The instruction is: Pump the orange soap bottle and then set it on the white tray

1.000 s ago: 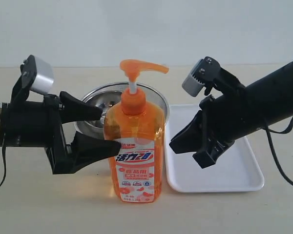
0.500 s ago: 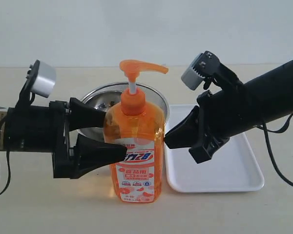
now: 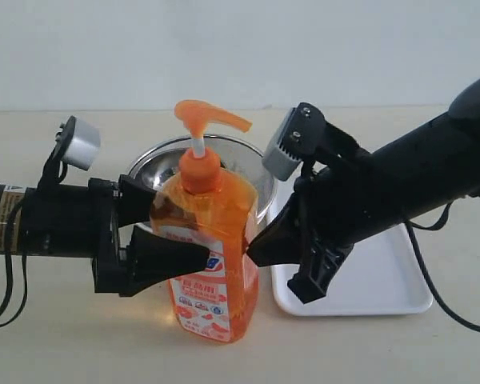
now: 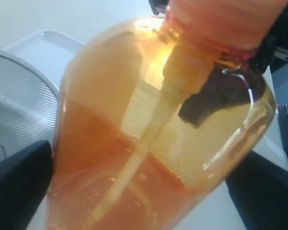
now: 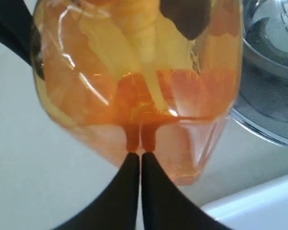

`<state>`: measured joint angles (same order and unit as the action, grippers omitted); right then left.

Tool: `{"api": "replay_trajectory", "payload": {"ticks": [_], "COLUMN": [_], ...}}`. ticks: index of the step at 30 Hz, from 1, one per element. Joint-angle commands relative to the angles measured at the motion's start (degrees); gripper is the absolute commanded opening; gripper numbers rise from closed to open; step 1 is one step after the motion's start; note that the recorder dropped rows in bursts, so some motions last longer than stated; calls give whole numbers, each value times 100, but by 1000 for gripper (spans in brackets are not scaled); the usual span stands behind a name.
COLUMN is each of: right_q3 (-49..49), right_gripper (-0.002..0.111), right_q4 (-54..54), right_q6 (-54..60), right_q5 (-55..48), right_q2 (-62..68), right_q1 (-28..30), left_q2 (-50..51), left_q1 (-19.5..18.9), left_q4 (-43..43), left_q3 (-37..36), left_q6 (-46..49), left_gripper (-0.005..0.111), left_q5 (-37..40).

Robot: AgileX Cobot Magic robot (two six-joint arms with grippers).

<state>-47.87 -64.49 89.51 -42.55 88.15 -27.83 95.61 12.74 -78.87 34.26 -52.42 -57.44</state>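
Pumping and placing look undone: the orange soap bottle (image 3: 212, 264) leans at 9 o'clock of the white tray (image 3: 384, 280), inside the wide left end effector (image 3: 180, 230), the closed right end effector (image 3: 252, 254) touching it.

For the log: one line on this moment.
translucent orange plastic soap bottle: tilted, off flat white rectangular tray; left end effector: open, straddling it; right end effector: shut, against its side

A plain pale wall (image 3: 240, 48) rises behind the beige tabletop (image 3: 64, 344); the light is soft and even.
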Motion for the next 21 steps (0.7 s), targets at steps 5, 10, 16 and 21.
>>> {"api": "replay_trajectory", "payload": {"ticks": [5, 10, 16, 21], "right_q3": [-22, -22, -22, -22], "right_gripper": [0, 0, 0, 0], "right_q4": [-385, -385, -385, -385], "right_q6": [-176, -244, -514, -711], "right_q5": [361, 362, 643, 1077], "right_q2": [-8, -8, -8, -8], "right_q1": [-76, -76, -76, -76], "left_q2": [17, 17, 17, 17], "left_q1": [61, 322, 592, 620], "left_q4": [-11, -11, -11, -11], "left_q3": [8, 8, 8, 8], "left_q6": [-45, 93, 116, 116], "left_gripper": [84, 67, 63, 65], "left_q5": [-321, -361, -374, -374]}}
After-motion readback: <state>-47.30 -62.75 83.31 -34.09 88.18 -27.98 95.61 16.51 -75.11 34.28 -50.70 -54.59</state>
